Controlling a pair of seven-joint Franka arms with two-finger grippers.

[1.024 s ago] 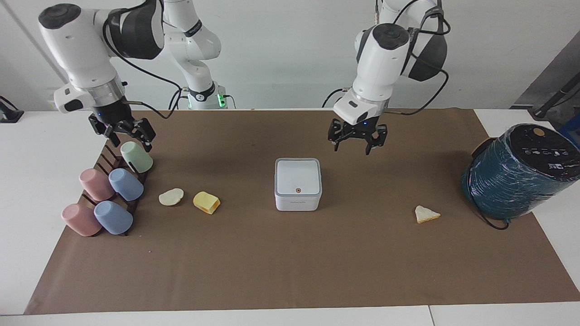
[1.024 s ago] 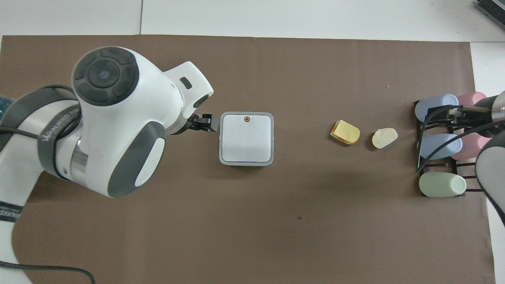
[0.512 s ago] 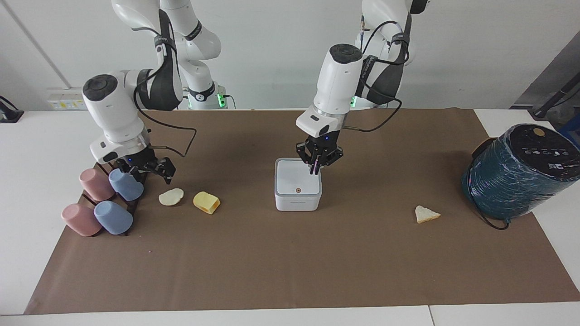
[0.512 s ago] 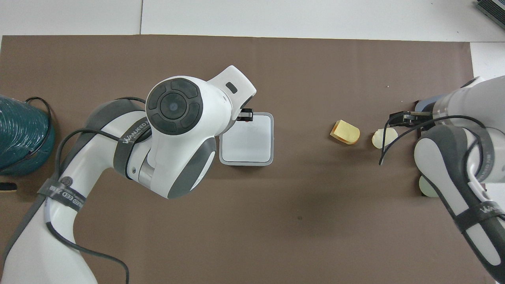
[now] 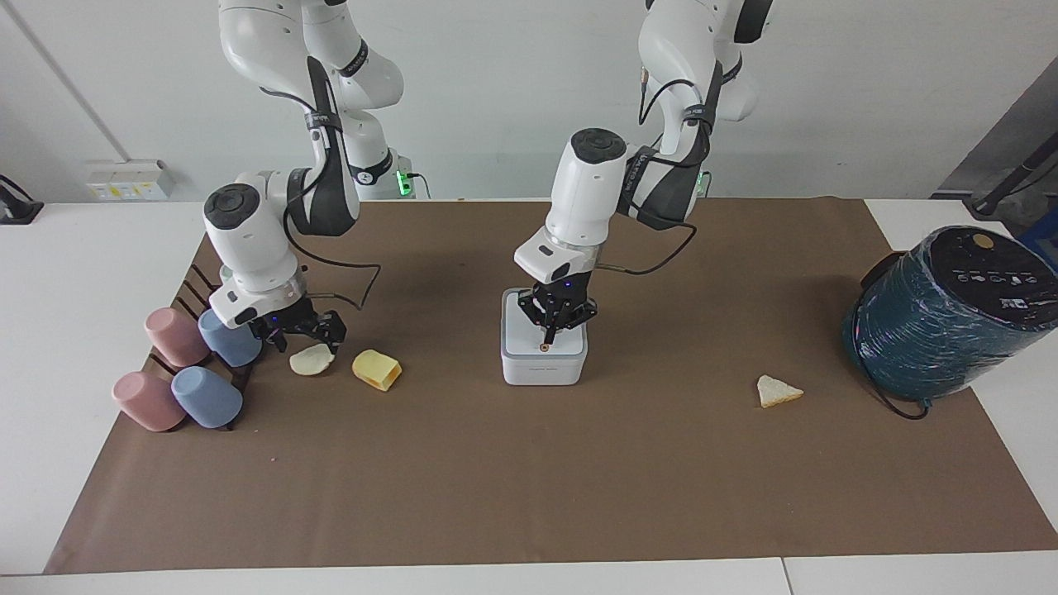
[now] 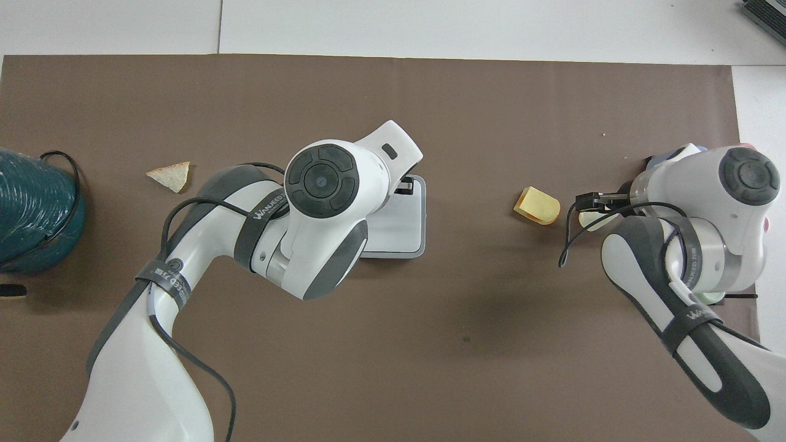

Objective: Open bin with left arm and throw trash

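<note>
The bin [image 5: 543, 370] is a small white box at the middle of the brown mat, with its lid down. My left gripper [image 5: 547, 337] is shut, its fingertips meeting on the lid just above the brown button [image 5: 544, 347]. In the overhead view the left wrist covers most of the bin [image 6: 402, 230]. My right gripper [image 5: 303, 335] hangs open, low over the pale cream oval [image 5: 312, 360]. The yellow curved piece [image 5: 377, 369] lies beside the oval. An off-white wedge [image 5: 778, 391] lies toward the left arm's end.
A big dark teal wrapped cylinder [image 5: 950, 314] lies at the mat's edge at the left arm's end. Several pastel cups [image 5: 202, 384] sit on a dark rack at the right arm's end, close beside the right gripper.
The left gripper has shut and come down from beside the bin onto its lid at the button. The right arm has dropped from over the cups to the cream oval.
</note>
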